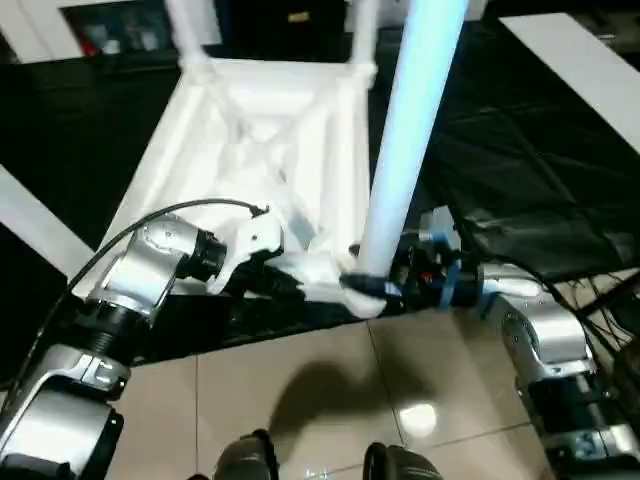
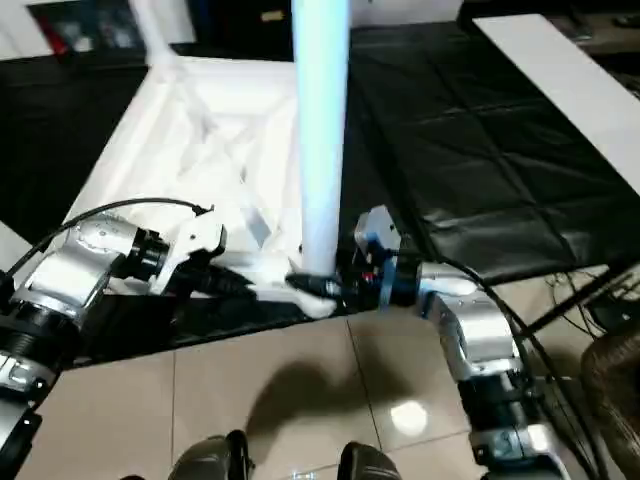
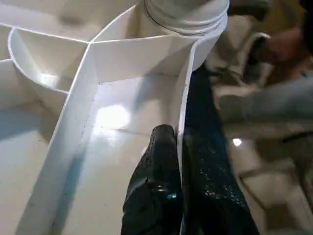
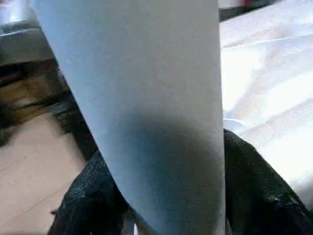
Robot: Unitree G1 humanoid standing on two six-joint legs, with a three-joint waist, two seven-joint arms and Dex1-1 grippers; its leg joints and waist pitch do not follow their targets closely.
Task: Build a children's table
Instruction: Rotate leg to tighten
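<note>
Our right jaws [image 1: 372, 287] clasp an upright leg [image 1: 410, 140] at its base, in the top's [image 1: 250, 130] near corner socket; our left jaws [image 3: 182, 161] pinch the top's rim.

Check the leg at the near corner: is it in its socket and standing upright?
In and roughly upright. The leg rises from the near corner socket of the tabletop, its base ring at the socket mouth. Whether it is fully home, cannot tell.
</note>
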